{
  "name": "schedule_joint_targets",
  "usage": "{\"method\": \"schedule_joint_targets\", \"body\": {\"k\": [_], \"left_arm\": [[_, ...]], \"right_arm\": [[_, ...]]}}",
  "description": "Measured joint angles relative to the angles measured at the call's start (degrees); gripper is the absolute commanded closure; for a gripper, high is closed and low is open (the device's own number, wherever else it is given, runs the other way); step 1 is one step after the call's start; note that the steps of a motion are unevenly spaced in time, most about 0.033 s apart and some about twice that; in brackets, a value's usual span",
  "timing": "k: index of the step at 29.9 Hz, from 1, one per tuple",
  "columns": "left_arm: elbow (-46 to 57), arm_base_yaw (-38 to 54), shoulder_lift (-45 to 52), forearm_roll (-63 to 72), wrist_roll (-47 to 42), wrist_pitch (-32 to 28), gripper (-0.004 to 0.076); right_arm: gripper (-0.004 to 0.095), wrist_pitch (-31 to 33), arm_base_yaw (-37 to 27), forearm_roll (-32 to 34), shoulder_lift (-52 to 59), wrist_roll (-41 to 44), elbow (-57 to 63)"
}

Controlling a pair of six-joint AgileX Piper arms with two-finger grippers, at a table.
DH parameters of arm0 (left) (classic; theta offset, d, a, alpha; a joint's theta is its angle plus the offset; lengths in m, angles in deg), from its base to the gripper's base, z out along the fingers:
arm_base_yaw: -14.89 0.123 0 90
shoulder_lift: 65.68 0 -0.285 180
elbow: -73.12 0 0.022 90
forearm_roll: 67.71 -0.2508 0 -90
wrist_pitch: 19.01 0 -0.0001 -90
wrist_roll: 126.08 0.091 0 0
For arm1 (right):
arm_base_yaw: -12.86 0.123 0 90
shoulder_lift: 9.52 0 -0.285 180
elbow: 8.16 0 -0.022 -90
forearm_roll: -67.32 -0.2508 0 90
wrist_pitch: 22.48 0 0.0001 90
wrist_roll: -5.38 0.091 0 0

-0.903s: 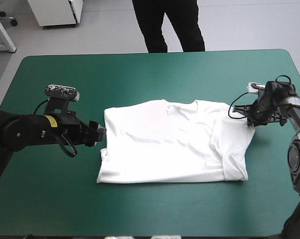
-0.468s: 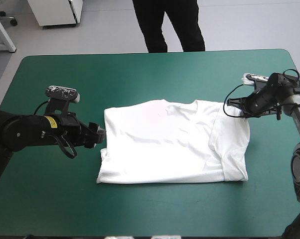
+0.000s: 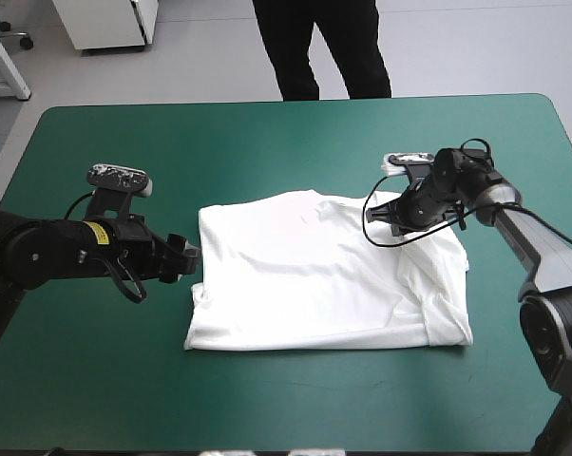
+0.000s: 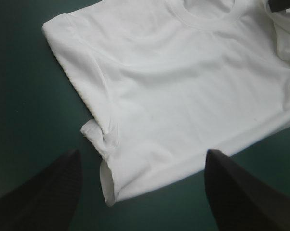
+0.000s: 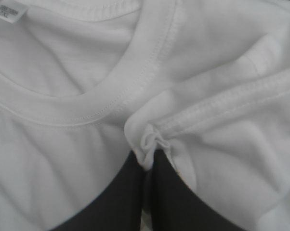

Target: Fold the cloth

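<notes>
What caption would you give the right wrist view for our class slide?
Right gripper shut on a bunched, hemmed edge of the white T-shirt, just beside its collar.

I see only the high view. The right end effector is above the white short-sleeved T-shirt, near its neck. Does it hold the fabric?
Observer: Yes. The right wrist view shows the right end effector shut on a small bunched pinch of the white short-sleeved T-shirt.
Operator: Where on it is the pinch?
Observer: At a stitched hem, just beside the ribbed collar.
Operator: And the left end effector?
Observer: Open: its broad black fingers stand apart above the teal-green table cover, the shirt's edge ahead of them, not gripped.
</notes>
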Motion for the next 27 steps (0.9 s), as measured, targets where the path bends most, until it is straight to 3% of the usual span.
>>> {"method": "schedule_joint_targets", "body": {"k": [6,11,14,16,21,27], "left_arm": [[0.0,0.0,0.0,0.0,0.0,0.1,0.0212],[0.0,0.0,-0.1,0.0,0.0,0.1,0.0212],[0.0,0.0,-0.1,-0.5,0.0,0.5,0.0212],[0.0,0.0,-0.1,-2.1,-0.6,1.7,0.0213],[0.0,0.0,-0.1,-8.0,-4.2,3.9,0.0213],[2.4,0.0,0.0,-9.4,-7.8,3.9,0.0213]], "right_arm": [[0.0891,-0.4,2.1,0.5,-3.7,-1.4,0.0],[0.0649,0.6,2.2,0.5,-4.1,-3.7,-0.9],[0.0451,3.9,2.2,0.7,-4.1,-4.2,-3.4],[0.0381,6.3,2.2,1.0,-3.4,-4.2,-5.7],[0.0375,10.2,2.2,5.1,2.6,-2.3,-9.6],[0.0376,15.2,2.2,14.6,13.8,2.6,-10.3]]}}
